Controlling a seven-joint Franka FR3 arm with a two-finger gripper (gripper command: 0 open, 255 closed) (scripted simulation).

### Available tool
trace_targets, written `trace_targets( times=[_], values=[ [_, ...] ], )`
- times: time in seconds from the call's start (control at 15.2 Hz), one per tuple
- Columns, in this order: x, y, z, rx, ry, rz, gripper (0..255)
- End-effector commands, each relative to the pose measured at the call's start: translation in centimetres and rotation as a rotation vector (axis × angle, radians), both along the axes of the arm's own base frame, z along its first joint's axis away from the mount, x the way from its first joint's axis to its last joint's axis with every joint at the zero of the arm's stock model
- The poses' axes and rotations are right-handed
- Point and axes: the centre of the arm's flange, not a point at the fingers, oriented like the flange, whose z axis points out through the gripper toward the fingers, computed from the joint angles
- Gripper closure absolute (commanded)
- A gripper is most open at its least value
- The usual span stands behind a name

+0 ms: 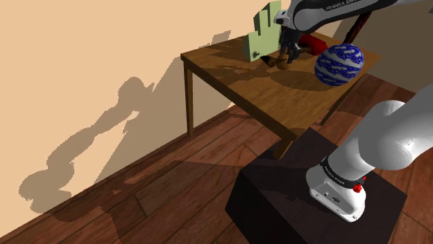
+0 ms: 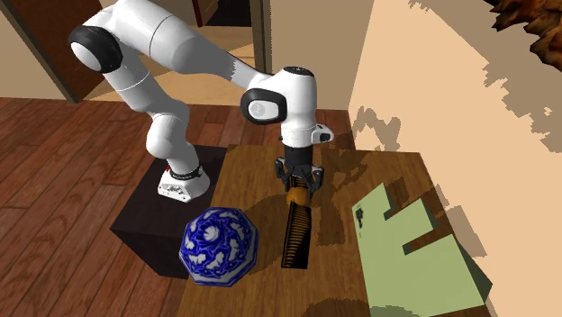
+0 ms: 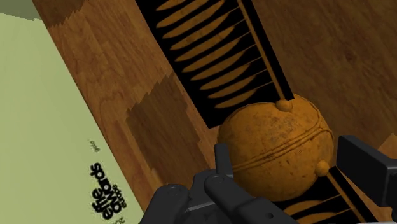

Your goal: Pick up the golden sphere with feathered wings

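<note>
Golden winged sphere (image 3: 275,143) at the wooden table (image 2: 396,180), one feathered wing (image 2: 295,236) (gold feathers on a black panel) stretching out from it across the tabletop. Whether the sphere rests on the wood or hangs just off it cannot be told. The gripper (image 3: 289,153) points down over it. Its two fingers (image 3: 222,162) are parted to the sphere's width and pressed against opposite sides, clasping it. A pale green box (image 3: 51,140) with small black lettering lies just beside the wing. A blue-and-white patterned ball (image 2: 219,245) sits near the table's edge on the wing's other side.
</note>
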Motion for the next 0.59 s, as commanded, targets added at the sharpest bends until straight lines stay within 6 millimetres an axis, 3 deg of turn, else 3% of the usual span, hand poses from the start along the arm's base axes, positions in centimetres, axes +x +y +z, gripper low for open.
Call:
trace_targets(
  times=[0.0,0.4,0.53],
  values=[
    [0.0,0.2,1.1,0.0,0.0,0.0,255],
    [0.0,0.2,4.3,0.0,0.0,0.0,255],
    [0.0,0.2,4.4,0.0,0.0,0.0,255]
  ],
)
